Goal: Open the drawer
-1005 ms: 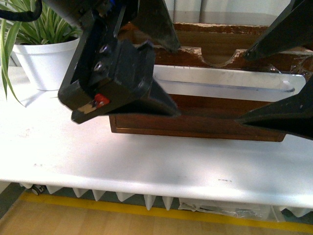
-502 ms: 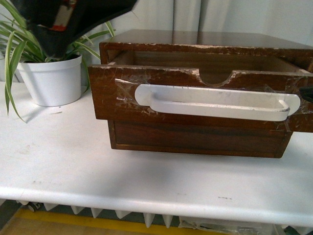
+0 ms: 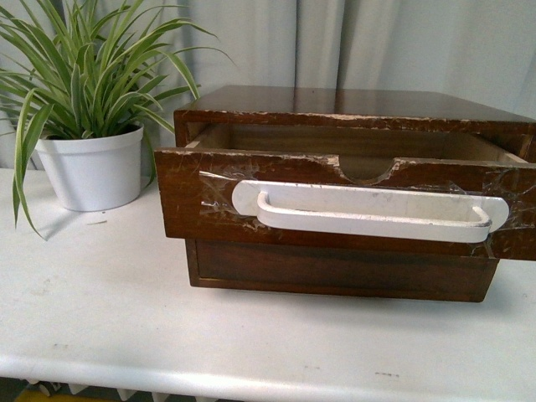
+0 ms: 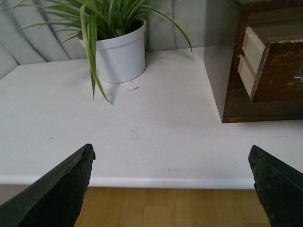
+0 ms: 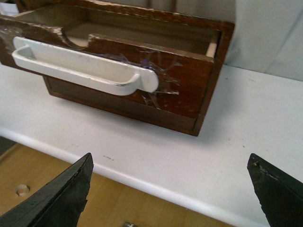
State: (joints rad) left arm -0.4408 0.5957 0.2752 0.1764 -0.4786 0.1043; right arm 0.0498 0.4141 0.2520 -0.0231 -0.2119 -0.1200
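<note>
Your drawer [image 3: 188, 191] sits on the bench [image 3: 126, 318] by the plant [image 3: 88, 92], already slid partway out. Left gripper [image 4: 170, 149] and right gripper [image 5: 170, 157] are both released, empty. Want more? Hook the handle [image 3: 368, 213] mid-span, pull straight.

Front view clips the drawer [image 3: 201, 197]
We lose its right end at the edge, plus the plant's [image 3: 84, 84] leaf tips up top and left.
</note>
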